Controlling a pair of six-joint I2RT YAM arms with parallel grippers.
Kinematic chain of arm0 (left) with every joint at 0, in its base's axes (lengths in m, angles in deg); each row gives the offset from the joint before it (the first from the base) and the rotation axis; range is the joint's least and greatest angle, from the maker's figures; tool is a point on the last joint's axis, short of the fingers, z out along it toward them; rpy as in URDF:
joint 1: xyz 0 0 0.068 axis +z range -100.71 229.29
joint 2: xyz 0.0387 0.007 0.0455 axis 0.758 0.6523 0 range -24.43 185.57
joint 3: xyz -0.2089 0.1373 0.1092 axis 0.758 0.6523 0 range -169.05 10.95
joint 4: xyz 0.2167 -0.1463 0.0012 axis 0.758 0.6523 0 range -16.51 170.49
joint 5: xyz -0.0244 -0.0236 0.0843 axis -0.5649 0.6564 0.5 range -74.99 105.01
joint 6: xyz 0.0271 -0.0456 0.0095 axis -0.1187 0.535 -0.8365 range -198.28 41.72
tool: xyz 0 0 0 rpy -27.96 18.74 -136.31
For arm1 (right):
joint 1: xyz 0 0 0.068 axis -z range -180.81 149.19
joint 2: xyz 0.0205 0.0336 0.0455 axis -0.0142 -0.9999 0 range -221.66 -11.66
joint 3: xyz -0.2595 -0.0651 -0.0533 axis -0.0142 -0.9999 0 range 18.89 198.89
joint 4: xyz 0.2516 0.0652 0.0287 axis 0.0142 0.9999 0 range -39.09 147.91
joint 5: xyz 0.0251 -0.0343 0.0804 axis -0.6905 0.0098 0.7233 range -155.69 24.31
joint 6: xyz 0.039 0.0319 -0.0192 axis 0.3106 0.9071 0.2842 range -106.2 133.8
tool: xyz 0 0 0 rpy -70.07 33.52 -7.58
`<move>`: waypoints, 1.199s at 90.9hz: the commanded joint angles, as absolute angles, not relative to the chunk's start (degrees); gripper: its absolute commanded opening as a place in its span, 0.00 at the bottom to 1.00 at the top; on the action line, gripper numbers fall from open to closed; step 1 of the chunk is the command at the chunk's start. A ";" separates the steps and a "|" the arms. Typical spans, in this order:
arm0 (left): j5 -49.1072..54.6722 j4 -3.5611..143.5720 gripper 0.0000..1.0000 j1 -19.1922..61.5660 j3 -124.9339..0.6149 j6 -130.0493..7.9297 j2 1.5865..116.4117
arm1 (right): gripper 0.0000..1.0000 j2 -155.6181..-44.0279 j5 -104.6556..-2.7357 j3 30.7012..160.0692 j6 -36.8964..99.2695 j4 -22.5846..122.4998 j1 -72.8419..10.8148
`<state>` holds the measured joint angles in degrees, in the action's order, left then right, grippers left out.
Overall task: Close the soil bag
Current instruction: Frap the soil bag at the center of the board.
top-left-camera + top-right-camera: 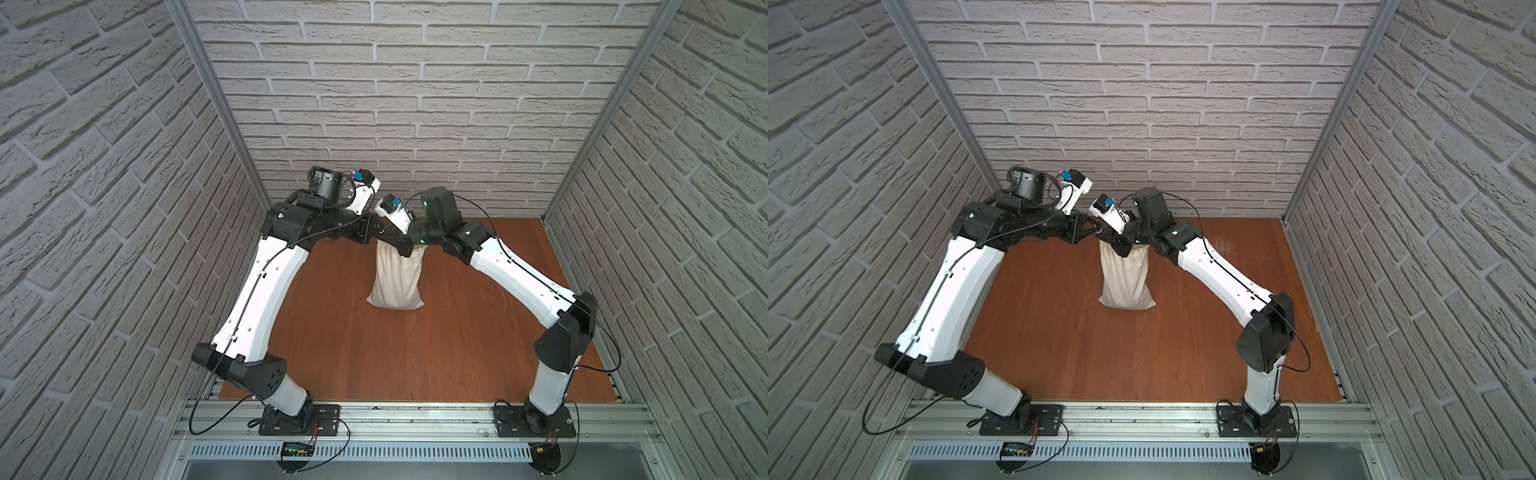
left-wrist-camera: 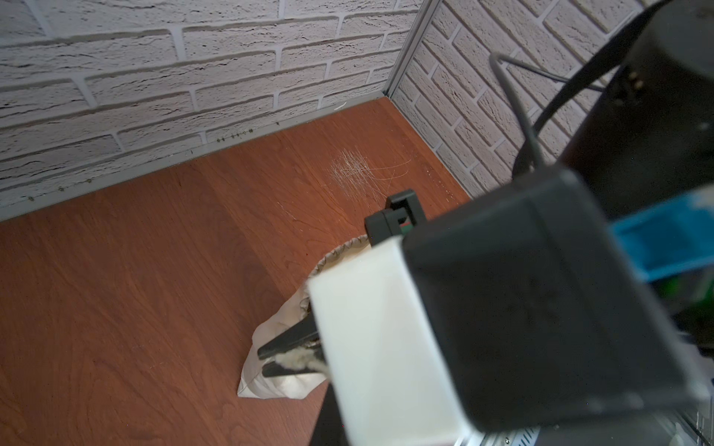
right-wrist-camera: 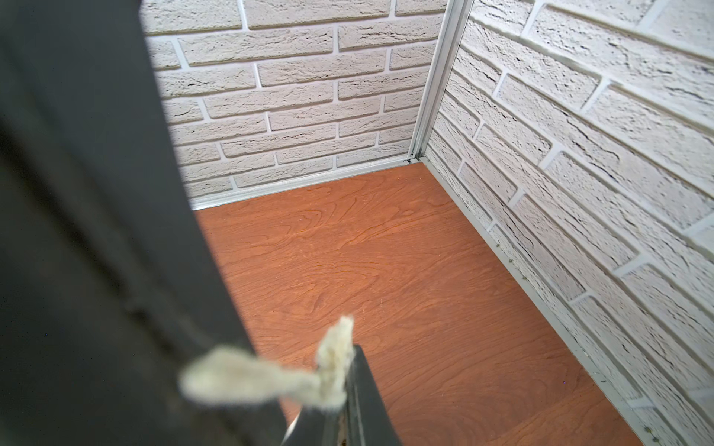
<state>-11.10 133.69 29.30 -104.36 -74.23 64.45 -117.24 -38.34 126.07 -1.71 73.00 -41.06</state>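
Cream cloth sack, item one: the soil bag [image 1: 395,282] stands upright on the wooden bench [image 1: 457,340]. It is nearer the back edge than the front and about midway between the side edges, with its base on the wood and its neck drawn up beneath the grippers. The gathered hem [image 2: 342,249] shows a curved opening, so the mouth is judged not yet cinched.

Item two: cord [image 3: 328,367], thin, beige, fuzzy and knotted, its frayed ends poking past a black finger.

Item three: right gripper [image 2: 264,363], just above the bag's mouth, jaws nearly together, the cord pinched between its fingers [image 2: 288,340].

Item four: left gripper [image 1: 1095,227], tip close beside the right one, jaws fully closed. What it pinches, if anything, cannot be made out.

Step in hand, as judged: drawing the cord to gather the hem. Handling note:
- Pull along the cord's own line, away from the neck, with the hem steadied.
- Pinch behind the knot so the cord cannot slip through.
- Go slowly, since a light sack may tip or lift rather than close.
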 commanded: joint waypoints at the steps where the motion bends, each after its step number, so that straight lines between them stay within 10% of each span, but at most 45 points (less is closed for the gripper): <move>1: -12.71 128.16 0.00 29.42 -108.12 -74.25 62.69 | 0.11 -118.05 -40.56 125.03 -2.50 76.39 -41.00; 109: -7.12 123.41 0.00 31.25 -111.01 -70.70 59.66 | 0.11 -117.15 -43.03 123.66 -5.42 81.81 -39.88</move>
